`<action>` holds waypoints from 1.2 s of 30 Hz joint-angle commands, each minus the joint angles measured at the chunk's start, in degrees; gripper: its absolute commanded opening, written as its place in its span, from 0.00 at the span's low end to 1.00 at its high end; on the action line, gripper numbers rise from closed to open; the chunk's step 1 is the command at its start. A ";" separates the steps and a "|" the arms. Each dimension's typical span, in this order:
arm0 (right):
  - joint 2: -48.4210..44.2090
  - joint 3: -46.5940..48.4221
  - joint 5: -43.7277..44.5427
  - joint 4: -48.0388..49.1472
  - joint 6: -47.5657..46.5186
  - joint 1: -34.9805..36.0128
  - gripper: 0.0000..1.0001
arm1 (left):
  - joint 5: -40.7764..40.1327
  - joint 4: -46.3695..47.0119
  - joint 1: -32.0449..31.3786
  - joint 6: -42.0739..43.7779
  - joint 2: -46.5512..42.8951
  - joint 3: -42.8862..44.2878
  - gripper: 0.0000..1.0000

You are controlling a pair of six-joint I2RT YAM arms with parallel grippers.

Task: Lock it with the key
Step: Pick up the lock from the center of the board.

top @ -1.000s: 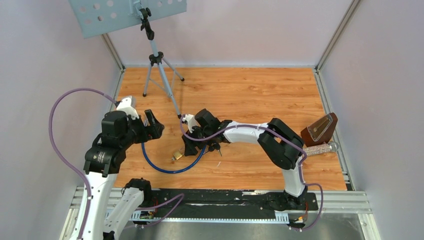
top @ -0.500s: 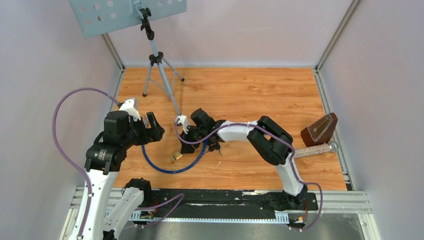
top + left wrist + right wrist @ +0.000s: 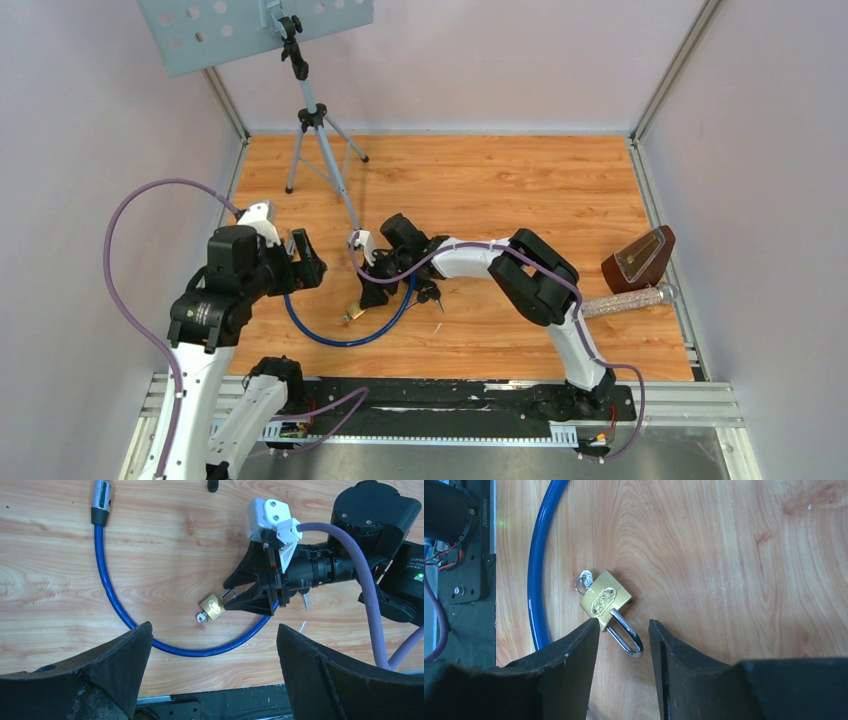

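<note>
On the wooden tabletop (image 3: pixel 520 180), right gripper (image 3: pixel 623 625), jaws apart, is straddling the shackle (image 3: pixel 629 637), five o'clock of brass padlock (image 3: pixel 605 600), seemingly to grip; left gripper (image 3: pixel 212 630) gaping.

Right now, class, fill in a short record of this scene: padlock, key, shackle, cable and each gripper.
padlock: brass, flat on the wood, inside the cable's curve
key: seems seated in the padlock's bottom end
shackle: lies between the right gripper's fingers
blue cable: curved on the table beside the padlock
right gripper: open, jaws either side of the shackle
left gripper: wide open, apart from the padlock, holding nothing
</note>
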 commanded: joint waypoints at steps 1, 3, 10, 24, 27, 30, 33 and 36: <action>2.38 0.01 0.35 3.82 1.60 0.05 0.44 | -1.10 -1.09 0.01 1.18 -1.05 1.82 1.00; 1.94 -0.66 1.71 5.48 2.12 0.06 0.40 | -1.01 -1.15 0.03 0.98 -1.13 1.78 1.00; -0.74 -2.60 4.42 5.03 2.00 -0.04 0.00 | -0.48 -0.54 0.03 0.57 -0.99 1.21 1.00; -24.18 -9.19 13.63 4.58 3.50 -0.92 0.00 | 8.79 9.40 0.03 -0.84 -5.32 0.58 1.00; -27.88 -8.61 15.07 2.20 3.42 -0.85 0.00 | 13.97 12.09 0.03 -0.43 -4.82 0.09 1.00; -31.75 -8.25 16.76 -0.81 4.00 -0.84 0.00 | 19.80 16.83 0.03 -0.13 -4.40 -1.40 1.00; -36.09 -8.39 17.12 -2.20 7.32 -0.91 0.00 | 22.90 23.85 0.03 -2.00 -3.60 -3.11 1.00; -40.32 -8.73 17.64 -2.90 10.26 -0.98 0.00 | 23.38 31.08 0.03 -6.03 -2.48 -5.86 1.00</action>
